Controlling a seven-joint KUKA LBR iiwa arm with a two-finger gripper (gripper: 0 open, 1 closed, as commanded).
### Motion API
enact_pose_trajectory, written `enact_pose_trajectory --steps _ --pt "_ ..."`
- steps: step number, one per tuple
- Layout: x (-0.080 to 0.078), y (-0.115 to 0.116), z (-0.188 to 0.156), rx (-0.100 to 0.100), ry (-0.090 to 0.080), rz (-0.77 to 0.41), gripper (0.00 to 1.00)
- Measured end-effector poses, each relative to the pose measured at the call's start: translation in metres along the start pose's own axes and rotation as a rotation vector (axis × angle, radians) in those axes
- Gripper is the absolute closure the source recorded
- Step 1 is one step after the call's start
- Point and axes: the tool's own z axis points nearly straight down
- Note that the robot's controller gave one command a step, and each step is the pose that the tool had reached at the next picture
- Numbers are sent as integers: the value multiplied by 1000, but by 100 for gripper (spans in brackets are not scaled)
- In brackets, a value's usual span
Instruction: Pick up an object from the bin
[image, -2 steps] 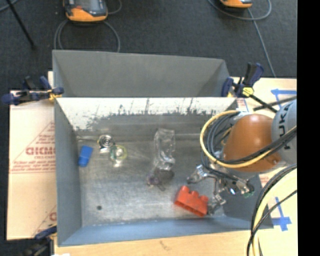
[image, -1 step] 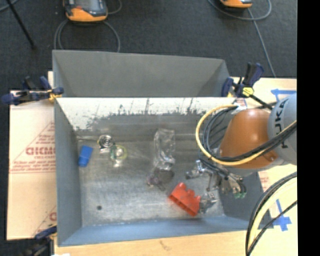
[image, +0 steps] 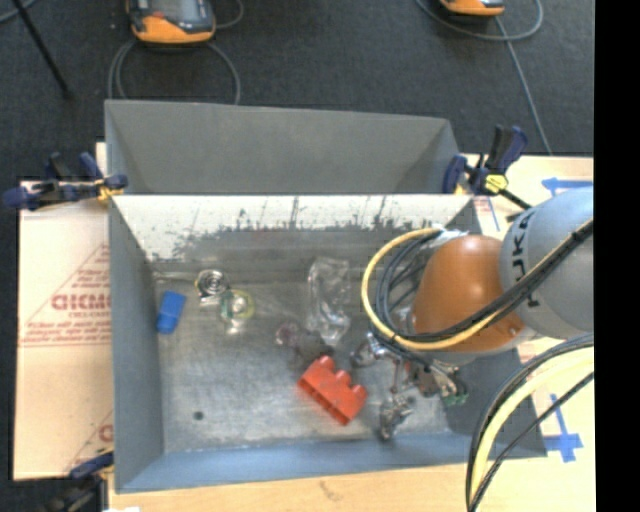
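- Bin (image: 135, 340) of grey metal, with sloping walls and a scuffed floor, holds a few loose things spread across its middle and left, some close together but not heaped.
- Arm (image: 460, 290), with its orange cover and looped black and yellow cables, reaches in from the right and covers the bin's right wall and the right part of the floor.
- Open floor lies in the near-left quarter, in front of the small things on the left and to the left of the red block. The far strip under the back wall is also bare.
- Clear plastic piece (image: 328, 297) stands near the middle, close to the cable loop on its right.
- Red block (image: 332, 391), studded and lying at an angle, sits toward the near wall, right of centre. It is the thing nearest the gripper.
- Gripper (image: 393, 405) hangs low in the near-right corner, just to the right of the red block, close to the near wall. Whether it touches the block cannot be told, nor whether it is wide or narrow.
- Blue block (image: 170, 312) lies by the left wall.
- Greenish clear ball (image: 238, 308) and a clear round thing with a metal glint (image: 209, 285) sit just beside each other, right of the blue block.
- Small dark bit (image: 289, 336) lies between the clear plastic piece and the red block.
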Motion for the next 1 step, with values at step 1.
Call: enact_pose_trajectory --steps 1 --pt "-14 72 -1 -4 3 78 0"
